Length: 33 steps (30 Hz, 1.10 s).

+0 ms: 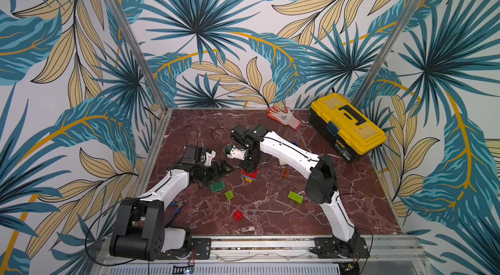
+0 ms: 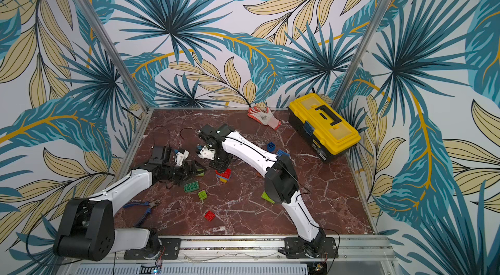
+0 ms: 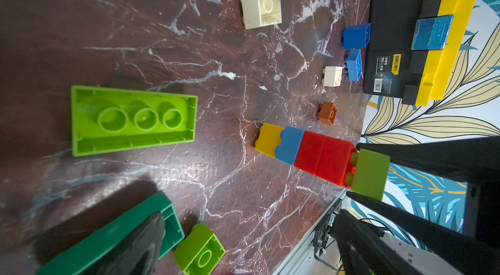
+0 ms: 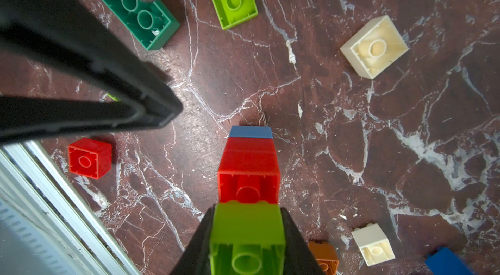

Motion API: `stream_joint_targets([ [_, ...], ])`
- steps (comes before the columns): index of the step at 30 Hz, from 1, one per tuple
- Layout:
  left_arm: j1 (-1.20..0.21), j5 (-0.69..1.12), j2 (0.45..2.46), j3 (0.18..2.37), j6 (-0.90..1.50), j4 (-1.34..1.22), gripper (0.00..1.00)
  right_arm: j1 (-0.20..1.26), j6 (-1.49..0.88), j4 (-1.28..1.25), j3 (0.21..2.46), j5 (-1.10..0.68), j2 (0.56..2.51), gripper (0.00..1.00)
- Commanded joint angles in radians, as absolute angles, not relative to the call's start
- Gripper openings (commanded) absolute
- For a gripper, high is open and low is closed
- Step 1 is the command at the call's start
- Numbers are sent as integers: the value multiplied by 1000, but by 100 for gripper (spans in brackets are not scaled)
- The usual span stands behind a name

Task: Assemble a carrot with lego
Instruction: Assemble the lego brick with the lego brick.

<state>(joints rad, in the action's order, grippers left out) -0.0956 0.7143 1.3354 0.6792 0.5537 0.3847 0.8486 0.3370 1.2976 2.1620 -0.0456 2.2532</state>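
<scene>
Centre of the table (image 1: pixel 270 222), both top views: the lego stack (image 1: pixel 250 176) stands upright, long axis vertical, and my right gripper (image 1: pixel 250 167) hangs straight above its top. My left gripper (image 1: pixel 219 172) lies low just left of the stack, jaws spread wide, holding nothing.

Left wrist view: the stack (image 3: pixel 305 149) reads yellow at the table, then blue, then two red. The light green brick (image 3: pixel 370 175) is pinched between the right gripper's fingers (image 3: pixel 405 157) at the red end. Its studs face the red and show in the seam, so I judge it not yet pressed home. One left finger (image 3: pixel 146 244) rests over the dark green brick (image 3: pixel 113 230).

Right wrist view: down the axis, the light green brick (image 4: pixel 247 222) sits clamped hollow side up, the top red brick's (image 4: pixel 249 168) open underside partly uncovered. Whether that is offset or camera slant, I cannot tell. The right arm is nearer; I judge a straight downward push comes next.
</scene>
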Motion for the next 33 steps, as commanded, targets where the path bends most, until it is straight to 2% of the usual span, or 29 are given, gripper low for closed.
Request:
stream_joint_targets([
  [1,-86,715,1345,695,538,371,99,862,331,1377,2041,-56,2392,29],
  [9,-86,718,1347,693,541,366,99,861,317,1387,2014,13,2371,29],
  [16,-83,724,1344,693,543,366,99,858,319,1375,2025,-129,2382,28],
  [21,-80,724,1345,693,542,366,100,853,319,1377,2000,-157,2372,28],
  [33,-74,724,1342,698,547,366,99,857,301,1348,1954,-72,2351,29],
])
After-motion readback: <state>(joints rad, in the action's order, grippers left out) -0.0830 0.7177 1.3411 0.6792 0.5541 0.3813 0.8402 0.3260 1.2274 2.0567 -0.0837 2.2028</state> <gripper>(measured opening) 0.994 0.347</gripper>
